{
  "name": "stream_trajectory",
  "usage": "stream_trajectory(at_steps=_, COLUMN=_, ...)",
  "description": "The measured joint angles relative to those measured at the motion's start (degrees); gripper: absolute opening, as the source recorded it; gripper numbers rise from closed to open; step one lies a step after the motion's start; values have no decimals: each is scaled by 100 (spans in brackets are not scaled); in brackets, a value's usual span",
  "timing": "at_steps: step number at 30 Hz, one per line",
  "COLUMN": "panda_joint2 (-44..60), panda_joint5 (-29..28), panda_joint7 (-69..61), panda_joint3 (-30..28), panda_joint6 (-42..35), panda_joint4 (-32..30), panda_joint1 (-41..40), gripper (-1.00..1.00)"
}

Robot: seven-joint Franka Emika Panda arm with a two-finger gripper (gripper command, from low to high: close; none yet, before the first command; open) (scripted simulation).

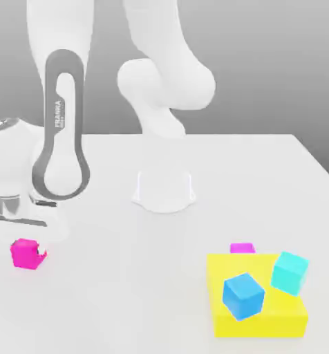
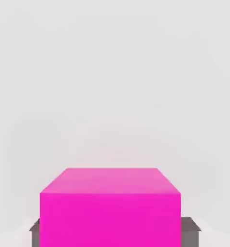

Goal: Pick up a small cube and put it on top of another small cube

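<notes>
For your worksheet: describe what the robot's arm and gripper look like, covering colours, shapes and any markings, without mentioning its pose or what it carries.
The arm is glossy white, built of thick rounded segments with bulbous joints. One link carries a long grey loop-shaped band with small dark lettering running along it. The arm rises from a round white base on the white table. The gripper has dark grey, blocky fingers. No cables are visible.

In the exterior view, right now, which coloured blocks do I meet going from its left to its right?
Magenta cube at the pincer → yellow block carrying the blue cube → turquoise cube.
</notes>
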Motion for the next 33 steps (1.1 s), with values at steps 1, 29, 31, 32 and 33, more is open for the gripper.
stream_trajectory(at_steps=1, panda_joint2=88, panda_joint5=95, panda_joint7=-75, panda_joint3=133, panda_joint6=71, panda_joint4=22, panda_joint1=-112, gripper=-100)
stream_trajectory(at_steps=29, panda_joint2=-1560, panda_joint5=-2483, panda_joint7=4886, panda_joint3=1116, panda_joint6=-2329, panda_joint4=918, panda_joint1=5021, gripper=-100)
stream_trajectory(at_steps=31, panda_joint2=-1370, panda_joint5=-2460, panda_joint7=4877, panda_joint3=1098, panda_joint6=-2111, panda_joint4=890, panda_joint1=4973, gripper=100)
stream_trajectory(at_steps=32, panda_joint2=-1370, panda_joint5=-2460, panda_joint7=4877, panda_joint3=1098, panda_joint6=-2111, panda_joint4=890, panda_joint1=4974, gripper=100)
stream_trajectory(at_steps=33, panda_joint2=-1370, panda_joint5=-2460, panda_joint7=4877, panda_joint3=1098, panda_joint6=-2111, panda_joint4=890, panda_joint1=4973, gripper=100)
